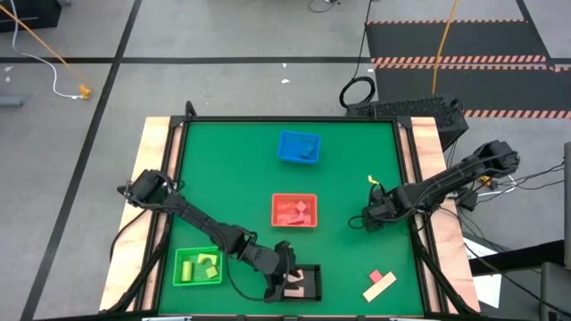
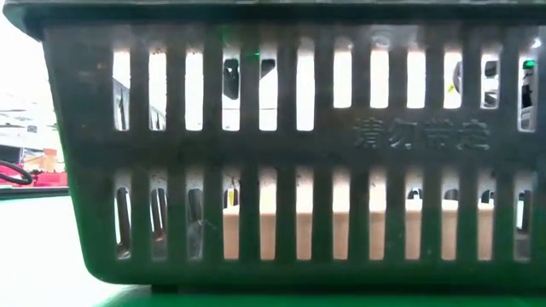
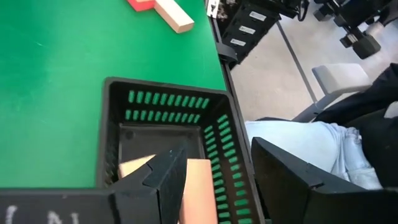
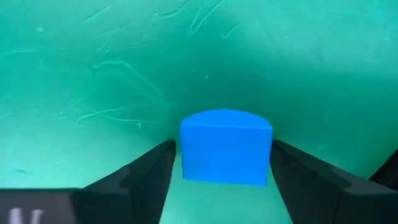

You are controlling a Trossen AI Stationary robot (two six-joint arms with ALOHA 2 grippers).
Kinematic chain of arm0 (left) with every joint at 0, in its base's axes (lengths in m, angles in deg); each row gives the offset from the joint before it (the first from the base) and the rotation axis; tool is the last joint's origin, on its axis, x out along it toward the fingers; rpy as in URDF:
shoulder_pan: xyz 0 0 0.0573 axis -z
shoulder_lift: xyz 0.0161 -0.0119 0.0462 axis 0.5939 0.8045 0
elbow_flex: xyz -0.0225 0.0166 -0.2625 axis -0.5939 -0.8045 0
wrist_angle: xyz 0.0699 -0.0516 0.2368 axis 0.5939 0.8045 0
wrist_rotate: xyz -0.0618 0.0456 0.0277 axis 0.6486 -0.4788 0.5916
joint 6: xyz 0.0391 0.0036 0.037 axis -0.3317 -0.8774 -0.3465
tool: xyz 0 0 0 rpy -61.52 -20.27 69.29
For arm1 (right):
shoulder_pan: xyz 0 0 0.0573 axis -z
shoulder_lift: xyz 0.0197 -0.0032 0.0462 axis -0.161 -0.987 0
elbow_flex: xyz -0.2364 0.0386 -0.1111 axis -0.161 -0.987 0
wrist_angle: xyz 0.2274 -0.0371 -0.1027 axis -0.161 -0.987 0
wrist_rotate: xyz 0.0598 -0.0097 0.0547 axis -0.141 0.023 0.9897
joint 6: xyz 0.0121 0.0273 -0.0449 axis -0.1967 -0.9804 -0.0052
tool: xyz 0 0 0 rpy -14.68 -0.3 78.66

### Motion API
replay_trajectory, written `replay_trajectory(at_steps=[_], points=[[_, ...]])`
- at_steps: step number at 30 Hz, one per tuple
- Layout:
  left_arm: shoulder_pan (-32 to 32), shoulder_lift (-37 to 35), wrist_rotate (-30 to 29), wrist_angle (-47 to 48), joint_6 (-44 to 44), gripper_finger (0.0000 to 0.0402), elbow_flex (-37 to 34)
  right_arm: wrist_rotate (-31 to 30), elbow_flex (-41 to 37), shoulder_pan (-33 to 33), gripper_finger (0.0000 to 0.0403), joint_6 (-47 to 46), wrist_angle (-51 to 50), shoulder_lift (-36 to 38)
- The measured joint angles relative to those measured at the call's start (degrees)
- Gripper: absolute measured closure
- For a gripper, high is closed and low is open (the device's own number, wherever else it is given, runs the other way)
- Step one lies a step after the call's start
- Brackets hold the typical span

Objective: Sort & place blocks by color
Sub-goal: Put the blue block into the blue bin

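Note:
My left gripper (image 1: pixel 287 278) (image 3: pixel 217 155) hangs open over the black slotted bin (image 1: pixel 310 283) (image 3: pixel 115 112) at the table's near edge. A tan block (image 3: pixel 200 186) shows inside the bin right beside one finger; whether it touches that finger cannot be told. A second tan block (image 3: pixel 134 167) lies in the bin. My right gripper (image 1: pixel 364 219) (image 4: pixel 224 146) is low over the mat on the table's right side, closing on a blue block (image 4: pixel 226 149) with a rounded top. A pink block (image 1: pixel 376 277) and a tan bar (image 1: pixel 380 287) lie touching on the mat near the right corner. My right gripper has the blue block between its two fingers (image 4: pixel 155 168), one by each opposite side face (image 4: pixel 186 158). The rounded face points away from the wrist. The fingers point almost straight down at it, the arm reaching in from the table's right side. Whether it is clear of the mat does not show.
The blue bin (image 1: pixel 299 147) stands toward the far edge, the red bin (image 1: pixel 293 211) with pink blocks mid-table, and the green bin (image 1: pixel 198 267) with yellow blocks near the left corner. In the low view the black bin's wall (image 2: pixel 281 145) fills the picture. A seated person's legs (image 3: pixel 311 146) are beyond the near edge.

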Motion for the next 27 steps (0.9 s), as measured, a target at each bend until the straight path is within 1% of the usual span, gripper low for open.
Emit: replay_trajectory(at_steps=[7, 11, 16, 17, 21, 24, 27], points=[[-1.55, 0.00, -0.04, -0.31, 0.02, 0.0222, 0.00, 0.53, -0.04, 0.04, 0.0248, 2.64, 0.53, -0.04], [-2.36, 0.00, -0.04, -0.32, -0.15, 0.0222, 0.00, 1.48, -0.07, 0.07, 0.0249, 4.50, 0.46, 0.06], [-3.42, -1.68, -0.06, 2.27, -3.11, 0.0222, -0.02, 1.14, 1.12, 0.07, 0.0249, 5.17, 0.72, 3.46], [-3.78, -2.74, -0.05, 3.94, -3.82, 0.0222, -0.06, 0.17, 1.55, 0.05, 0.0249, 5.46, 0.47, 4.31], [-5.60, -8.03, -0.62, 9.79, -6.16, 0.0222, -0.07, -8.80, 4.20, 0.57, 0.0249, 8.06, 5.84, 8.83], [-6.50, -12.23, -3.63, 13.33, -8.62, 0.0222, -0.05, -13.60, 4.09, 2.25, 0.0249, 14.01, 14.50, 11.04], [-6.96, -15.45, -7.16, 15.94, -11.47, 0.0222, -0.04, -16.96, 4.09, 5.03, 0.0249, 23.63, 25.83, 11.96]])
